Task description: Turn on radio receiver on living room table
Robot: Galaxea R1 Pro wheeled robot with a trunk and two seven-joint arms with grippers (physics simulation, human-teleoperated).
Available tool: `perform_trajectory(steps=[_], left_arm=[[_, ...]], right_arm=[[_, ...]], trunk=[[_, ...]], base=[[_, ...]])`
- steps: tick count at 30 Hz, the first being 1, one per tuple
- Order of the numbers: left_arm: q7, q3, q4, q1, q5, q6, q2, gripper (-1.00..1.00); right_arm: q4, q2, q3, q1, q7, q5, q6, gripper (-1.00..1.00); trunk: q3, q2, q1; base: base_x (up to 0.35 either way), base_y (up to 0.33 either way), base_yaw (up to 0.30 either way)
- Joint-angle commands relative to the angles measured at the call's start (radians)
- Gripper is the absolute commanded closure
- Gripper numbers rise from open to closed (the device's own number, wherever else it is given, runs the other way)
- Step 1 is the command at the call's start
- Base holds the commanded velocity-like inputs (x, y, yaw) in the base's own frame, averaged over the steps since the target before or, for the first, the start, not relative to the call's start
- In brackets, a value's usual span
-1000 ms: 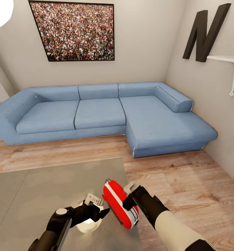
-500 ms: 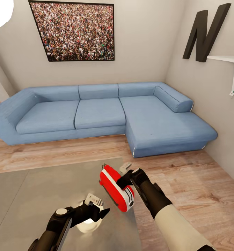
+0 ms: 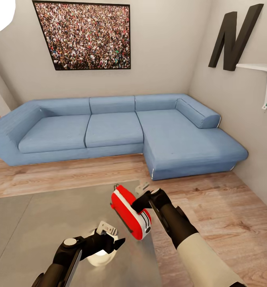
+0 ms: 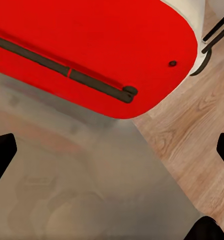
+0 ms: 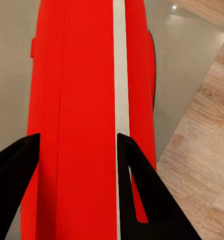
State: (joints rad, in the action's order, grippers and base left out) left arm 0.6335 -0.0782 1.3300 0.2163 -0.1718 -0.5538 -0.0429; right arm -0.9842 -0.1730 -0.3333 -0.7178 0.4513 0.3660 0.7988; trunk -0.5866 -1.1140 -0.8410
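We're in the living room, at the grasp-and-position step: the right gripper (image 3: 144, 198) has its fingers straddling the radio receiver (image 3: 129, 214), clenched on its red body as far as we can judge from the right wrist view, where a dark finger sits on each side of the red shell (image 5: 76, 125). The radio is tilted, near the right edge of the bench (image 3: 38, 223), right at the boundary with the wood floor (image 3: 213, 207); we can't tell whether it rests on the bench or is lifted just off it. The left gripper (image 3: 116, 242) hangs just near-left of the radio, released, jaws spread and holding nothing; the left wrist view shows the red underside with a dark strip (image 4: 66, 72) over the bench. Blue sofa (image 3: 109, 131) is well apart on the far side. We see no switch clearly in any view. Next move, our read: hold the radio steady with the right gripper, then bring the left fingertip onto the power control. Risk: a push near the bench edge could slide it off.
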Motion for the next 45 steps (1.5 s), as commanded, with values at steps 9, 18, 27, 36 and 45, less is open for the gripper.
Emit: perform_trajectory(steps=[9, 18, 27, 36, 45], left_arm=[[0.019, 0.014, 0.03, 0.0, 0.004, -0.006, 0.016, -1.0], [0.359, 0.289, 0.072, 0.0, 0.053, -0.045, 0.097, -1.0], [0.432, 0.33, 0.191, 0.02, 0.077, -0.345, 0.224, -1.0], [0.632, 0.334, 0.198, 0.03, 0.08, -0.444, 0.317, -1.0], [0.648, 0.334, 0.195, 0.031, 0.076, -0.477, 0.354, -1.0]], right_arm=[[-0.276, 0.144, -0.002, 0.022, 0.196, -0.003, 0.059, 1.0], [-0.383, 0.207, -0.008, 0.043, 0.2, 0.034, 0.048, 1.0], [-0.508, 0.216, -0.226, 0.185, -0.252, 0.2, -0.089, 1.0], [-0.437, 0.215, -0.514, 0.318, -0.893, 0.282, -0.093, 1.0], [-0.245, 0.211, -0.644, 0.323, -1.196, 0.285, -0.099, 1.0]], trunk=[[0.0, 0.0, 0.0], [0.0, 0.0, 0.0], [0.0, 0.0, 0.0], [0.0, 0.0, 0.0], [0.0, 0.0, 0.0]], base=[[0.0, 0.0, 0.0], [0.0, 0.0, 0.0], [0.0, 0.0, 0.0], [0.0, 0.0, 0.0], [0.0, 0.0, 0.0]])
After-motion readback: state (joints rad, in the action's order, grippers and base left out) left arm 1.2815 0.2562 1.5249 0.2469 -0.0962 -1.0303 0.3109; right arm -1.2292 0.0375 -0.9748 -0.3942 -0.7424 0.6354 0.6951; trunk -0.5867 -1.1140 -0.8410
